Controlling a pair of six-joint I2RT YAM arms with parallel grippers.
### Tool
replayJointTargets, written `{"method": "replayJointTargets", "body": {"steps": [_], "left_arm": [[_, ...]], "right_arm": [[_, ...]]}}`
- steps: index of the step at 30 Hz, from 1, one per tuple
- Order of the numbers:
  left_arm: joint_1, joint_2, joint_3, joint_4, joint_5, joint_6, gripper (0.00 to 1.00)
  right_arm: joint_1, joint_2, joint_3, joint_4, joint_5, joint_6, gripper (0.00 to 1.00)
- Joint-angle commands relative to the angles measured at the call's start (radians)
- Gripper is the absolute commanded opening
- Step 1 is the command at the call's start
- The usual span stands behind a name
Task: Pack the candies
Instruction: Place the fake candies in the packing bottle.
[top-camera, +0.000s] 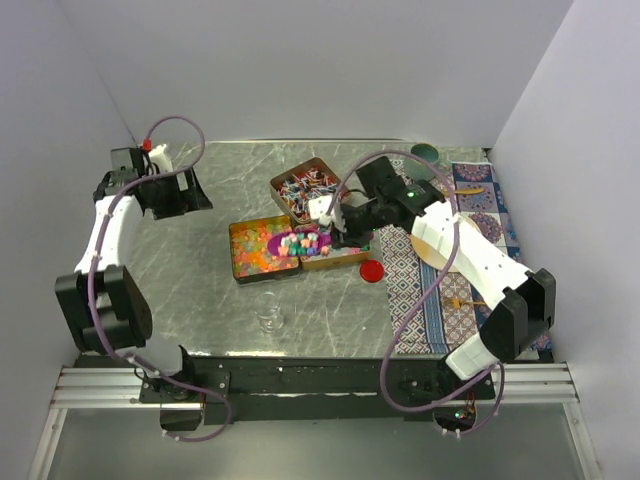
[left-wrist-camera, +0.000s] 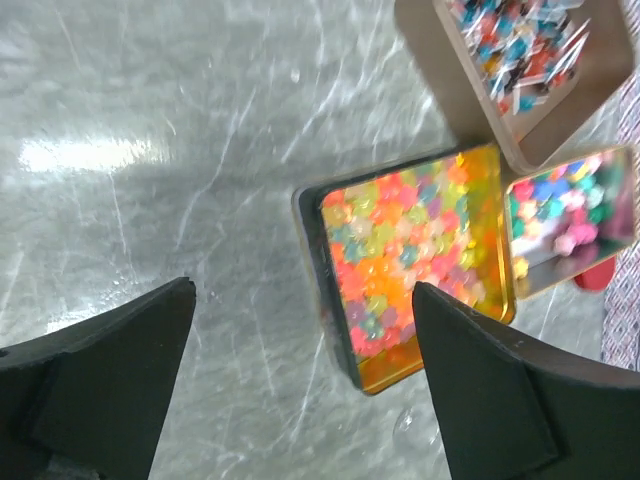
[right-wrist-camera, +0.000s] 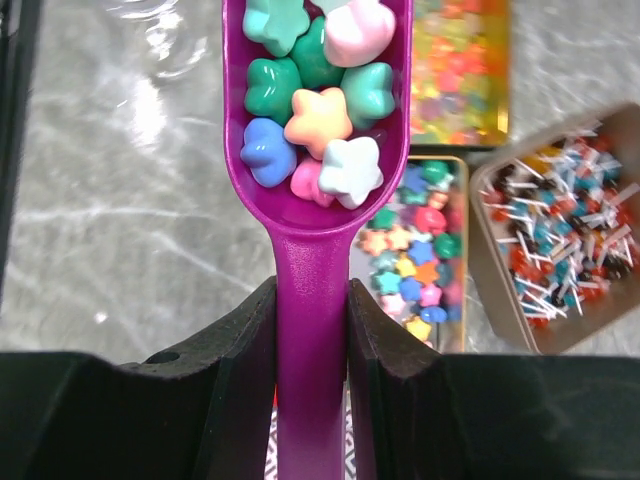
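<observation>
Desk (top-camera: 220, 300): grey marbled surface, with a patterned cloth (top-camera: 420, 290) on its right side.
Tins: three open tins clustered mid-desk; the gold tin (left-wrist-camera: 405, 270) held orange-yellow-red jelly bits, the far tin (top-camera: 305, 188) held small wrapped pieces, and the third tin (right-wrist-camera: 415, 250) held pastel star-shaped candies (right-wrist-camera: 415, 265).
Left hand (left-wrist-camera: 300, 385): fingers spread wide apart, holding nothing, raised over bare desk to the left of the tins.
Right hand (right-wrist-camera: 312, 350): clamped on the handle of the purple scoop (right-wrist-camera: 315, 120).
Scoop load: pastel stars and hearts heaped in the bowl, which hung above the seam between the gold tin and the pastel tin.
Scoop axis: long axis ran straight out from the right hand, bowl leading, pointing leftward across the desk in the top view.
Small items: a clear glass (top-camera: 270, 318) near the front edge; a red lid (top-camera: 372, 271) beside the tins.
Step advice: likely carrying the load to the glass; keep the bowl level, travel slowly, tip only once centred over the mouth.
</observation>
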Motion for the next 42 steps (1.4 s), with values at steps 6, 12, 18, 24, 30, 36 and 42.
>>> {"method": "replayJointTargets", "body": {"steps": [6, 12, 18, 24, 30, 36, 42], "left_arm": [[0.004, -0.251, -0.189, 0.207, -0.162, -0.115, 0.97], [0.002, -0.331, -0.251, 0.236, -0.187, -0.136, 0.97], [0.005, -0.397, -0.295, 0.233, -0.210, -0.127, 0.97], [0.006, -0.440, -0.324, 0.250, -0.192, -0.136, 0.97], [0.006, -0.470, -0.357, 0.268, -0.178, -0.143, 0.97], [0.006, -0.495, -0.384, 0.293, -0.158, -0.155, 0.97], [0.006, -0.512, -0.386, 0.296, -0.147, -0.161, 0.97]], "right_arm": [[0.183, 0.052, 0.180, -0.270, 0.234, -0.132, 0.00], [0.284, 0.095, 0.238, -0.342, 0.334, -0.147, 0.00], [0.324, 0.131, 0.267, -0.370, 0.398, -0.165, 0.00], [0.350, 0.183, 0.325, -0.404, 0.450, -0.145, 0.00], [0.376, 0.198, 0.348, -0.416, 0.501, -0.139, 0.00], [0.401, 0.229, 0.394, -0.443, 0.547, -0.110, 0.00], [0.419, 0.258, 0.422, -0.457, 0.585, -0.093, 0.00]]}}
